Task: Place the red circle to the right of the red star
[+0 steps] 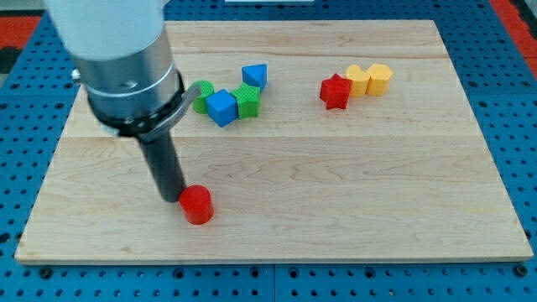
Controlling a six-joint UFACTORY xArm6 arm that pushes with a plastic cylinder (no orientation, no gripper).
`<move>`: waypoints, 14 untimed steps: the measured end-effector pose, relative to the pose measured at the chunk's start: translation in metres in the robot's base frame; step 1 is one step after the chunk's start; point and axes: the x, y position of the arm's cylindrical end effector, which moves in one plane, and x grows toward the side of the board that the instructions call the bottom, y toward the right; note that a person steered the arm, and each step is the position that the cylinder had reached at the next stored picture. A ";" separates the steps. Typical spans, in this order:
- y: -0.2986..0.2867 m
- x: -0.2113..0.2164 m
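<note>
Jawless and holding nothing, my tip (pixel 170 198) touches the small red plastic circle (pixel 197 205) at its 9 o'clock near the wooden board's (pixel 336 210) bottom; push toward 2 o'clock, curving around the yellow blocks (pixel 370 80) crowding the red star's (pixel 335 91) right.

- The arm's grey housing (pixel 113 42) is cut off by the view's top edge.
- It hides the green block (pixel 201 94) at its 9 o'clock side.
- The tool's tip (pixel 172 199) meets the red circle (pixel 197 205); contact is unclear.
</note>
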 end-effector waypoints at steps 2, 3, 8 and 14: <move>0.019 0.011; 0.104 -0.019; 0.242 -0.059; 0.197 -0.099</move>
